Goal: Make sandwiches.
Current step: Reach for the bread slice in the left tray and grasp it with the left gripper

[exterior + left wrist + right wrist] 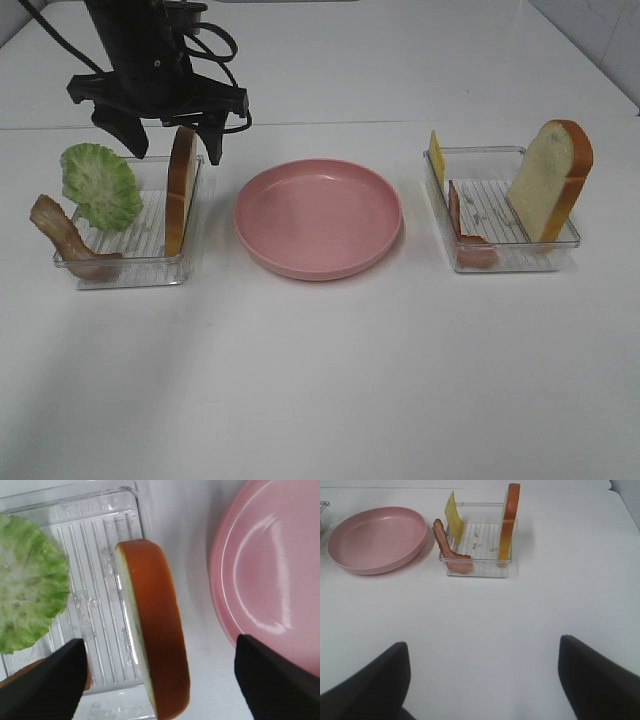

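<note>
Reaching for bread with both grippers wide open and nothing held.

High camera: the left gripper point(173, 143) hangs open over the left tray point(125, 274), one finger on each side of a bread slice point(181, 190) standing on its edge by the wall nearest the pink plate point(318, 218). Lettuce point(100, 185) and a bacon strip point(65, 235) lean in that tray too. The right tray point(510, 263) holds a cheese square point(437, 158), another bacon strip point(465, 235) and a second bread slice point(550, 180). No sandwich is built yet.
Left wrist camera: the bread slice point(155, 630) stands between the fingers, touching neither. It looks like a light toy with a smooth crust that may slip, so pinch its flat faces.
Right wrist camera: the right gripper point(480, 685) hangs open over bare table point(485, 615), well apart from the right tray.
</note>
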You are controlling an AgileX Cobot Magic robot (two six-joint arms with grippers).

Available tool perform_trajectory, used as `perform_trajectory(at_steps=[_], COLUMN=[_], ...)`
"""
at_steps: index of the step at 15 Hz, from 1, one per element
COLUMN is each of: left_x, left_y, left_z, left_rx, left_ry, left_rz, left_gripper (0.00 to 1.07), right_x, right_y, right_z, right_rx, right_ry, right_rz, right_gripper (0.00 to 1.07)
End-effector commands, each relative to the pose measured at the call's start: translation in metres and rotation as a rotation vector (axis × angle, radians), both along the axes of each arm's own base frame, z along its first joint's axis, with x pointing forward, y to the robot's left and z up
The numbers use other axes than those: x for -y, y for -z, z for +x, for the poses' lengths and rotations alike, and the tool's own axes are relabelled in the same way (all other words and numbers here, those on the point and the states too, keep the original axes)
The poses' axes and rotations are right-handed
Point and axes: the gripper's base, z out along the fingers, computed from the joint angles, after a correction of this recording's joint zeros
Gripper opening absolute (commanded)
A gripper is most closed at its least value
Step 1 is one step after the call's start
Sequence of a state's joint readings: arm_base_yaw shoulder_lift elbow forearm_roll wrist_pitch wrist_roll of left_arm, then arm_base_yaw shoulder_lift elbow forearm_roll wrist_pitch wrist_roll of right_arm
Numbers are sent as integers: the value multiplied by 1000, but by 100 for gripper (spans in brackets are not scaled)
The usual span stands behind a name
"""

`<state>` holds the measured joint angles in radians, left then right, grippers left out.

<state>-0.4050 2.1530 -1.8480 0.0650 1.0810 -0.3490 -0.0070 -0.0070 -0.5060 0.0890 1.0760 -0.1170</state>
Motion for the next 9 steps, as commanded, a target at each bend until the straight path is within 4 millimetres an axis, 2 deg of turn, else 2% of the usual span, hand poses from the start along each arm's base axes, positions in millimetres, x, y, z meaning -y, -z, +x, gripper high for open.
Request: perform_trajectory(at_steps=[1,6,9], left_x=[4,4,4], left_y=[2,16,16], left_z=[2,4,4], left_rx=[14,-12,-10], left_ry=[-8,-7,-7], left_rz=[-15,2,2], left_gripper=[75,71,55], right_x=[-1,-1,-1], right_y=[-1,-1,-1], right_z=[-1,-1,-1], right_rx=[23,23,23], right_ry=[2,2,2], right_rz=[12,12,12], right_gripper=[76,76,76])
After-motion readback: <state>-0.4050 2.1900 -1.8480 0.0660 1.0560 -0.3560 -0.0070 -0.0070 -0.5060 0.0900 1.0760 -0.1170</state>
